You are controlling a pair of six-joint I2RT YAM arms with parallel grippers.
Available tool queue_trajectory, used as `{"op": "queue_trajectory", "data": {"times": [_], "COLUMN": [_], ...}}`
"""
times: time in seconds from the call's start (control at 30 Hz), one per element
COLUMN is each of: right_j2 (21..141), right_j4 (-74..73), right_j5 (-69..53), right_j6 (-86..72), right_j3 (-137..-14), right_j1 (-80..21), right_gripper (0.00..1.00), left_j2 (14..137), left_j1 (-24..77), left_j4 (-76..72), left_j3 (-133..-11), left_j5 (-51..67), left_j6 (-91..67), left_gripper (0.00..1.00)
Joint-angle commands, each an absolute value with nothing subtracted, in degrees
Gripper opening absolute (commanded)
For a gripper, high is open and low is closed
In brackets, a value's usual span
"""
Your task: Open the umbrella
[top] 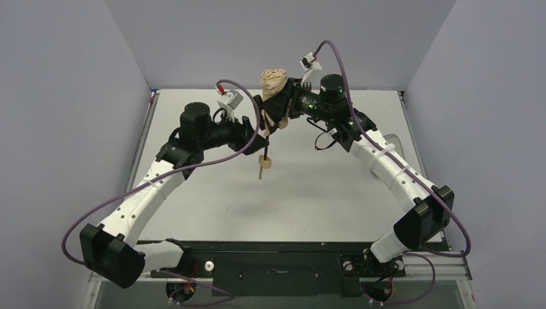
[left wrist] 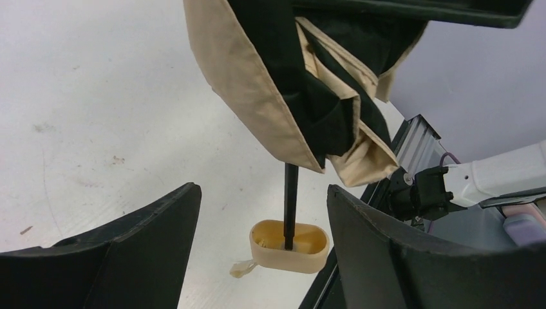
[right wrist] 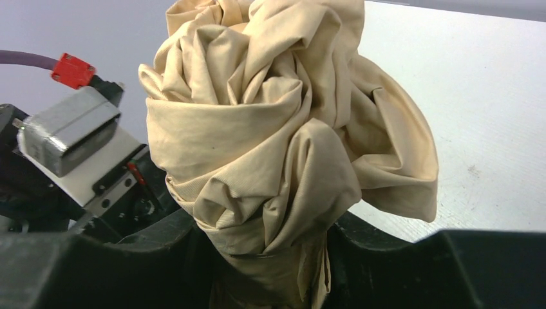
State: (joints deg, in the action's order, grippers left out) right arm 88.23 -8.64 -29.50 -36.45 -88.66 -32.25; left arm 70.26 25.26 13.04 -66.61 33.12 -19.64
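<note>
Reaching inward, we clamp our right gripper (right wrist: 264, 257) on the crumpled canopy (right wrist: 270, 129) of the umbrella (top: 273, 80); our left gripper (left wrist: 261, 206) gapes wide, shaft (left wrist: 291, 199) and handle (left wrist: 290, 248) hanging between its jaws.

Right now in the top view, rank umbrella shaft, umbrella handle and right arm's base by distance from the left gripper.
1. umbrella shaft, right at the left gripper, between its open fingers.
2. umbrella handle, at the shaft's lower end.
3. right arm's base, far off, bottom right.

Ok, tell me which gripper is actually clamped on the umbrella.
The right gripper: it squeezes the bunched beige canopy. The left gripper stands open on either side of the thin black shaft, without touching it.
</note>
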Motion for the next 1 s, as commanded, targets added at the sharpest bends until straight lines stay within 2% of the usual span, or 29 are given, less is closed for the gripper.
{"op": "queue_trajectory", "data": {"times": [0.0, 0.1, 0.17, 0.23, 0.37, 0.53, 0.77, 0.97], "right_j2": [84.3, 84.4, 84.5, 84.5, 84.8, 85.1, 86.5, 87.9], "right_j4": [-2.5, -2.3, -2.0, -1.7, -1.3, -0.6, 0.8, 2.0], "right_j5": [-28.6, -28.3, -28.0, -27.9, -27.8, -27.5, -27.9, -27.9], "right_j6": [-37.2, -38.0, -38.4, -38.9, -38.9, -38.9, -39.5, -40.4], "right_j3": [-88.6, -89.2, -89.7, -90.4, -91.2, -92.2, -95.3, -98.4], "right_j1": [-32.5, -32.4, -32.3, -32.1, -31.7, -30.1, -27.6, -25.6], "right_gripper": [0.00, 0.00, 0.00, 0.00, 0.00, 0.00, 0.00, 0.00], "left_j2": [71.9, 72.2, 72.3, 72.4, 71.9, 70.3, 68.5, 67.4], "left_j1": [28.4, 30.2, 30.9, 31.1, 31.7, 33.6, 35.6, 36.3], "left_j4": [10.3, 10.5, 11.0, 11.7, 13.1, 13.8, 15.4, 16.8], "left_j3": [-67.2, -65.6, -64.3, -63.1, -61.3, -58.0, -52.3, -47.7], "left_j5": [29.6, 28.3, 27.0, 26.4, 26.7, 27.3, 28.6, 28.7], "left_j6": [-20.3, -19.6, -19.1, -18.1, -15.8, -13.1, -11.3, -10.1], "left_gripper": [0.68, 0.64, 0.55, 0.41, 0.30, 0.28, 0.33, 0.34]}}
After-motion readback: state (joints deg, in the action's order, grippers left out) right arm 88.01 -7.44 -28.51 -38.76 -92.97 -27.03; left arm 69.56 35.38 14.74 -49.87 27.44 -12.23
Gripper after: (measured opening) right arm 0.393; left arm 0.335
